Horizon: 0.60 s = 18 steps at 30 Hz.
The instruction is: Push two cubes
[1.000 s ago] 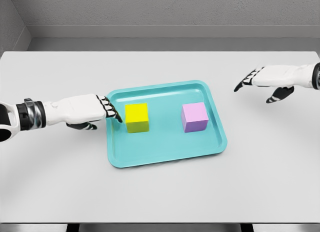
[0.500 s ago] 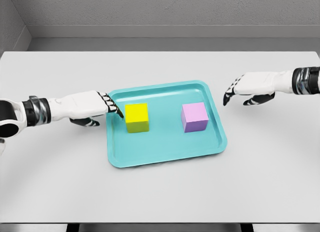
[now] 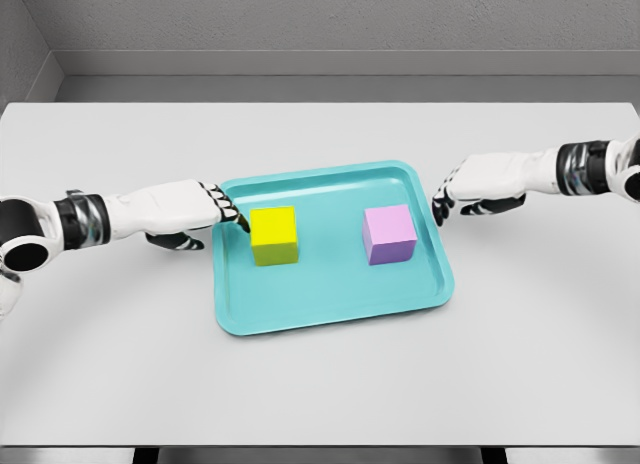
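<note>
- Yellow cube (image 3: 274, 235) sits on the left half of my teal tray (image 3: 330, 304), with the pink cube (image 3: 389, 234) well apart from it on the right half; both stand flat and square on the tray floor.
- Only the top and front faces of each cube show; the sides turned toward my hands are hard to read from the head camera.
- My left forearm is cut off at the picture's left edge, my right forearm at the right edge.
- The thumb of my left hand (image 3: 180, 214) is tucked underneath in shadow.
- The cubes are smooth, matte, sharp-edged blocks; the tray is a shallow rounded rectangle with a raised lip, lying slightly askew on the plain white table (image 3: 320, 384).
- My hands are white shells with dark joints and dark fingertips.
- My left hand reaches over the tray's left rim, fingers stretched out flat and gripping nothing, fingertips (image 3: 235, 218) at the yellow cube's upper left edge; whether they touch it I cannot tell.
- My right hand (image 3: 475, 184) hovers just outside the tray's right rim, fingers loosely extended and drooping, empty, near the pink cube but apart from it.
</note>
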Tool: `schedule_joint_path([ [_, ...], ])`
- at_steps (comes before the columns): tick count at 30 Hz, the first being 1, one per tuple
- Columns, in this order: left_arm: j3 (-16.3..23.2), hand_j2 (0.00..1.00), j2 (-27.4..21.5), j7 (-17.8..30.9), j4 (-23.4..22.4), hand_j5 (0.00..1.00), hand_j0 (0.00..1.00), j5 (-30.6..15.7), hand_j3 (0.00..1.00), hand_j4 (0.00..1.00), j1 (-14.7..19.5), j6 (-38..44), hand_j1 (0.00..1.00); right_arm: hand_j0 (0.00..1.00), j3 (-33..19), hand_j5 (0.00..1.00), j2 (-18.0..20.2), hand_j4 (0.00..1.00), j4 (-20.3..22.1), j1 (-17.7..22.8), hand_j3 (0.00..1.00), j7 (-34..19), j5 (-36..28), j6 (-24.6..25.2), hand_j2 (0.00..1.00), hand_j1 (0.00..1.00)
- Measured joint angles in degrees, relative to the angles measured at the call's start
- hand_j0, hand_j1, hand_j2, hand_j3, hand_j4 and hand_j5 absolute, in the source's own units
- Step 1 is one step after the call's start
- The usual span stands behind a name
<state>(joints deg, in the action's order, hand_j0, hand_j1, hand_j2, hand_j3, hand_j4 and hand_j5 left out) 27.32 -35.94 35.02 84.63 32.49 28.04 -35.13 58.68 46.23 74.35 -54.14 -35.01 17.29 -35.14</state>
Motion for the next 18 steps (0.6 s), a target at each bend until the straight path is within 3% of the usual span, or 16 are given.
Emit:
schedule_joint_path([
  [18,0.54,0.76,1.0,-0.02,0.49,0.76,0.76,0.71,0.76,0.76,0.88,0.0,0.76,0.51,2.12,0.51,-3.31,0.51,-1.41,-1.32,0.51,0.0,1.31,0.0,0.51,0.51],
])
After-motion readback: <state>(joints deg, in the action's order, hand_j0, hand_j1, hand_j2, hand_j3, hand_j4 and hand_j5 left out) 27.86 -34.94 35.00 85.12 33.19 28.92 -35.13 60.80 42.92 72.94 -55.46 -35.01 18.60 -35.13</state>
